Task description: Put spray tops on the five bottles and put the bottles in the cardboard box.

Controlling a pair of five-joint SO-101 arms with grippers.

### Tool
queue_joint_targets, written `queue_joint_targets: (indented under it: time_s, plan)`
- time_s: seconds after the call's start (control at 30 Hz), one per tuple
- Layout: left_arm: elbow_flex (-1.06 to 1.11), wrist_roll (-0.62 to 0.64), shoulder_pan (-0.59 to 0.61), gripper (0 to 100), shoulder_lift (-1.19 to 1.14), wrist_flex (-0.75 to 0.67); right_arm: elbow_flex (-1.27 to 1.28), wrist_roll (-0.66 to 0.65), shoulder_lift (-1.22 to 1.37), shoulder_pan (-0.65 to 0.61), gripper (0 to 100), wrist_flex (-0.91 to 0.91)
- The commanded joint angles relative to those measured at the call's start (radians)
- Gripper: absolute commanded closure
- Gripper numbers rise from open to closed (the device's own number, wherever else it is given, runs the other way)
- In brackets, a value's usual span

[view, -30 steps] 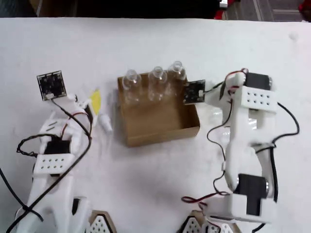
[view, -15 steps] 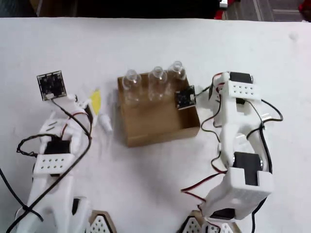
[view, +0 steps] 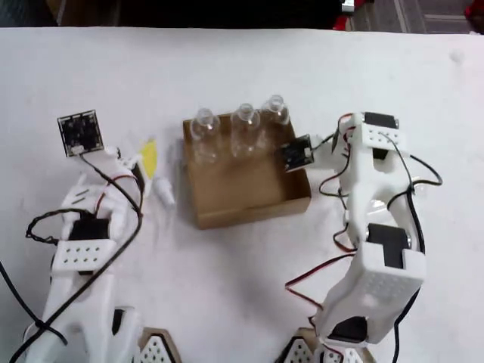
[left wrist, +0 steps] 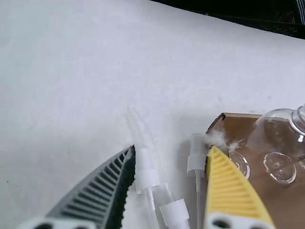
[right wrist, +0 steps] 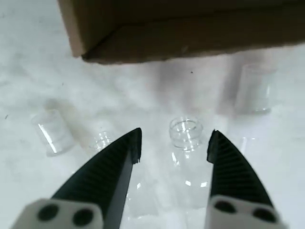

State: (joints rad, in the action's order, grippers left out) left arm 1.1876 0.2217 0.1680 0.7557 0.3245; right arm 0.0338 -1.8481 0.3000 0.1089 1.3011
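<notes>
- While the high view shows three bottles (view: 244,128) upright in a row along the far wall of the box (view: 249,204), necks up, the right wrist view adds another bottle (right wrist: 186,143) on the desk (view: 227,60) just outside the box. Its open neck points toward the box, and its long axis runs back toward the wrist.
- The right fingers (right wrist: 109,176) stand apart, one on each side of that bottle's neck.
- Two clear caps (right wrist: 50,133) sit on the desk near it.
- The left wrist view shows three white spray tops (left wrist: 145,171) lying on the desk beside a corner of the box, their long axes roughly in line with the fingers.
- The left fingers (left wrist: 228,191) stand apart around them, gripping nothing.
</notes>
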Motion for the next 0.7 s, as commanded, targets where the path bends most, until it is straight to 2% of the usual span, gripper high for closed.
queue_joint_targets:
  time_s: [0.0,0.67]
  plan:
    - [-0.011,-0.012,0.004,77,0.012,-0.029,-0.046,-0.011,0.007,0.016,80.0,-0.012]
    - [-0.011,-0.012,0.004,77,0.012,-0.029,-0.051,-0.008,0.073,0.015,80.1,-0.062]
